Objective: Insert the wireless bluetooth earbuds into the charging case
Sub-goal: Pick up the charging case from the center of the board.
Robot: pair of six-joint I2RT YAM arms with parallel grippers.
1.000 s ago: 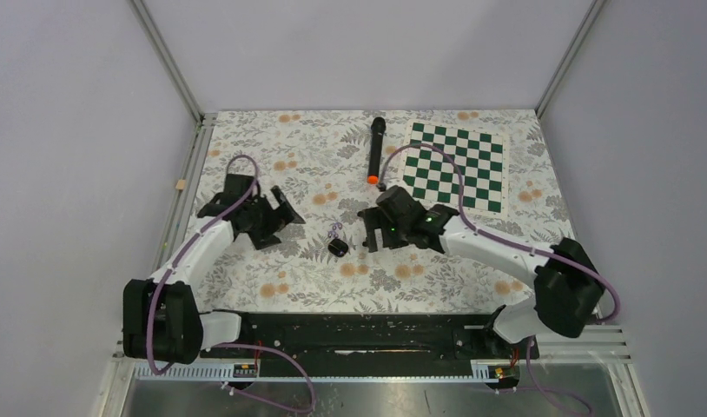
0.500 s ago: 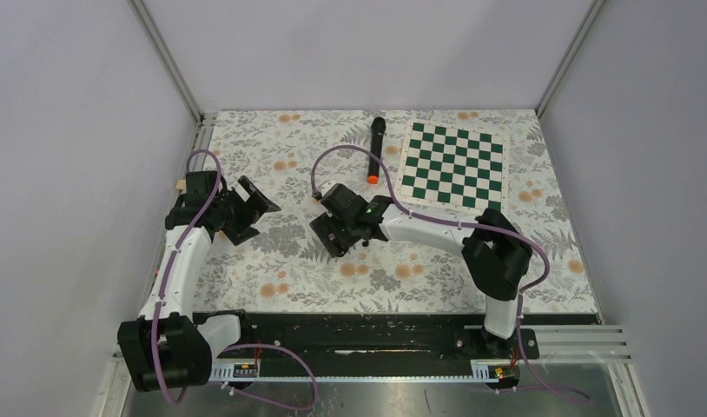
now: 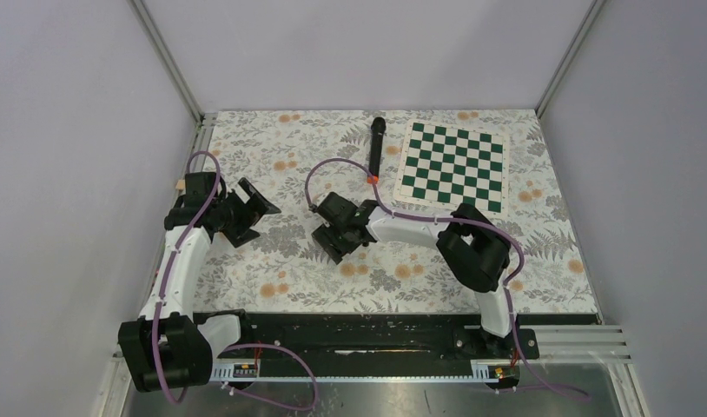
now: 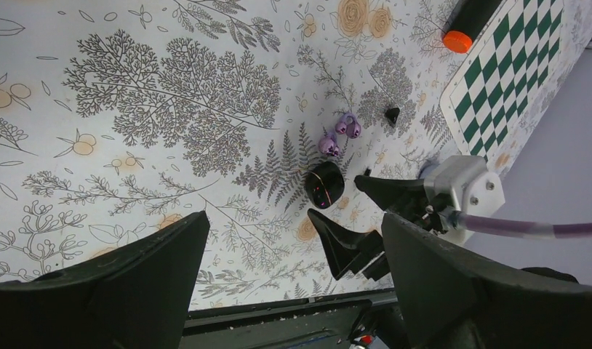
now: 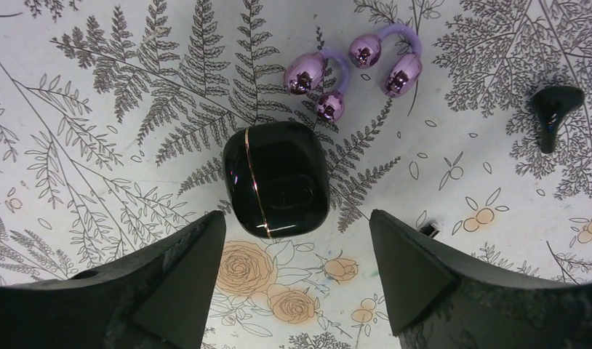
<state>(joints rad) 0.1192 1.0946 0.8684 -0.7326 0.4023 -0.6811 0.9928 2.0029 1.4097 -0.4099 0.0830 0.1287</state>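
Hovering over black charging case, right gripper spread; purple earbuds just beside, black earbud apart; left gripper spread

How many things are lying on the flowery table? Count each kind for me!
purple earbuds: 2
black earbud: 1
black charging case: 1
microphone: 1
chessboard: 1
Total: 6
There is also a tiny dark speck, too small to tell what it is, so it is not counted.
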